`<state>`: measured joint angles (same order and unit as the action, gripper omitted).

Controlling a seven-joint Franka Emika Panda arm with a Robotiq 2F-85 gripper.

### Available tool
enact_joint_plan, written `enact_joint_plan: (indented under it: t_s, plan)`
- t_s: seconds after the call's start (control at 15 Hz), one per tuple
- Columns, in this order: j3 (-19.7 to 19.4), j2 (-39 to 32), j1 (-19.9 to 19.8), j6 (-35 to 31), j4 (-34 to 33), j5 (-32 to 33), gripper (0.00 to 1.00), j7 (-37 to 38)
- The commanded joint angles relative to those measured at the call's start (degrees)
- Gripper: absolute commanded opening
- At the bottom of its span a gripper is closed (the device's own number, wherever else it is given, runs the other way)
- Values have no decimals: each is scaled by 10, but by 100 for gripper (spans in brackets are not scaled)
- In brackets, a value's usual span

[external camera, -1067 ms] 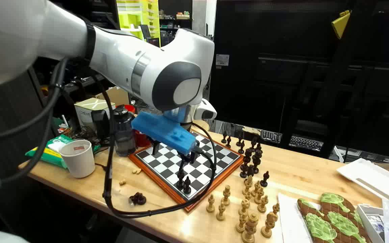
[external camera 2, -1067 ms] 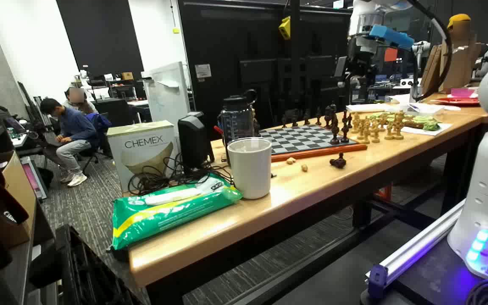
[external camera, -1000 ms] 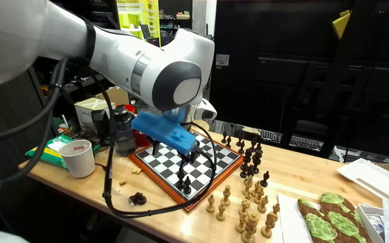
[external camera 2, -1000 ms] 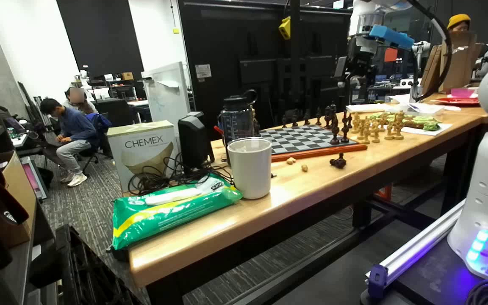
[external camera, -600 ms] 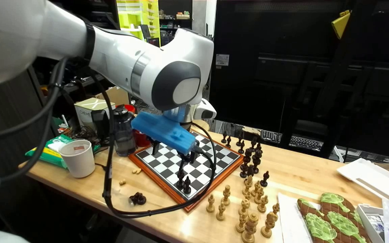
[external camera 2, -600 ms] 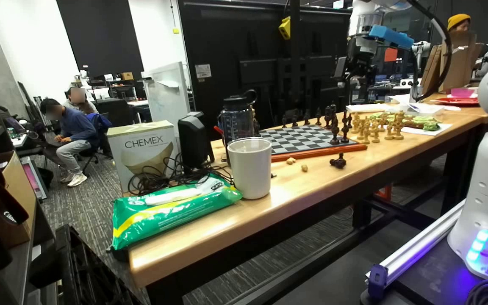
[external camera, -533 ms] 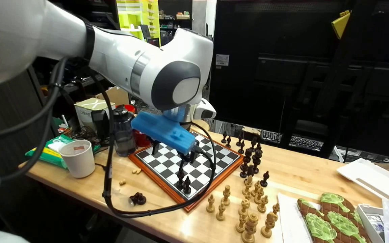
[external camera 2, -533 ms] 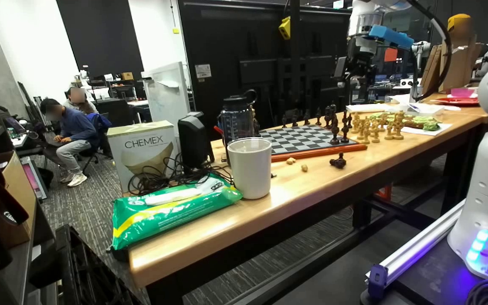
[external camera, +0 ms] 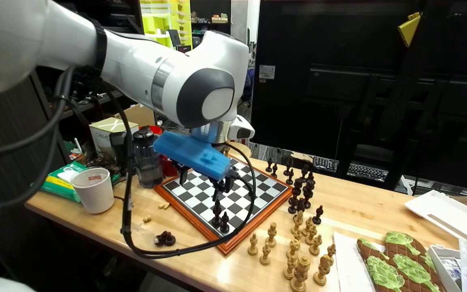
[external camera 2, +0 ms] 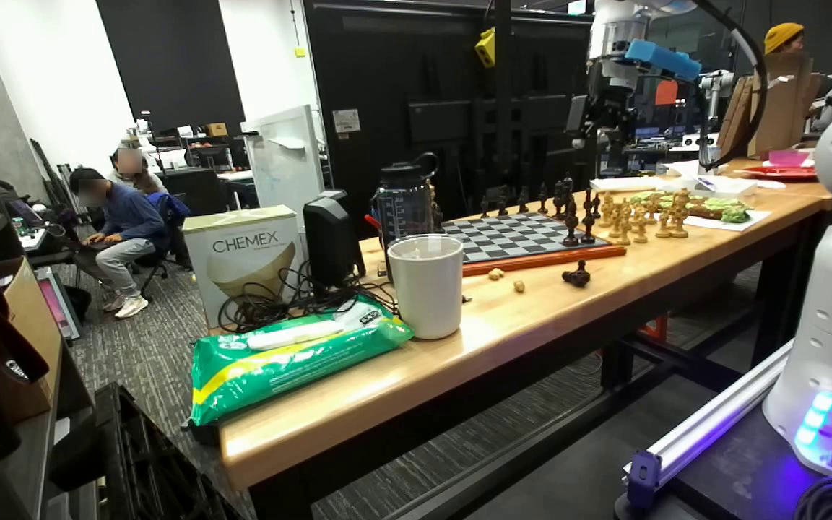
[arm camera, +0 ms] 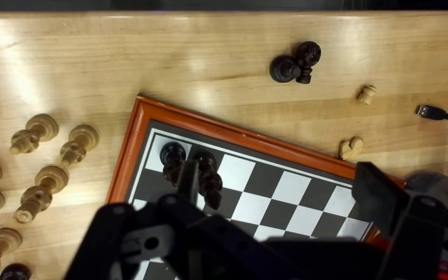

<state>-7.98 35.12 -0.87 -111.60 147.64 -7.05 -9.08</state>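
While one wooden bench (external camera: 363, 205) carries the lot, one chessboard (arm camera: 224, 133) lies flat on it, its sides askew to the bench edge. Over the board hangs one gripper (arm camera: 277, 182), its two fingers spread wide and nothing between them. One taller dark chess piece (arm camera: 210, 181) and one shorter dark chess piece (arm camera: 172, 158) share a corner of the board, the shorter on the corner square itself. Both are below the gripper, close to one finger rather than midway between the two; whether that finger touches the taller piece I cannot tell. Each stands upright, long axis vertical, top pointing up. Off the board, two dark parts (arm camera: 294, 70) lie together on the bench, and two small light bits (arm camera: 351, 148) lie apart, one close to the board's rim.
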Motion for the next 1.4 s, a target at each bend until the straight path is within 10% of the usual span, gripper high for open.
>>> enact_joint_plan:
  t_s: [0.0,1.33]
  plan:
    - [9,-6,-5,17,-15,3,100,3]
    - [-12,-40,-25,110,-65,31,100,-59]
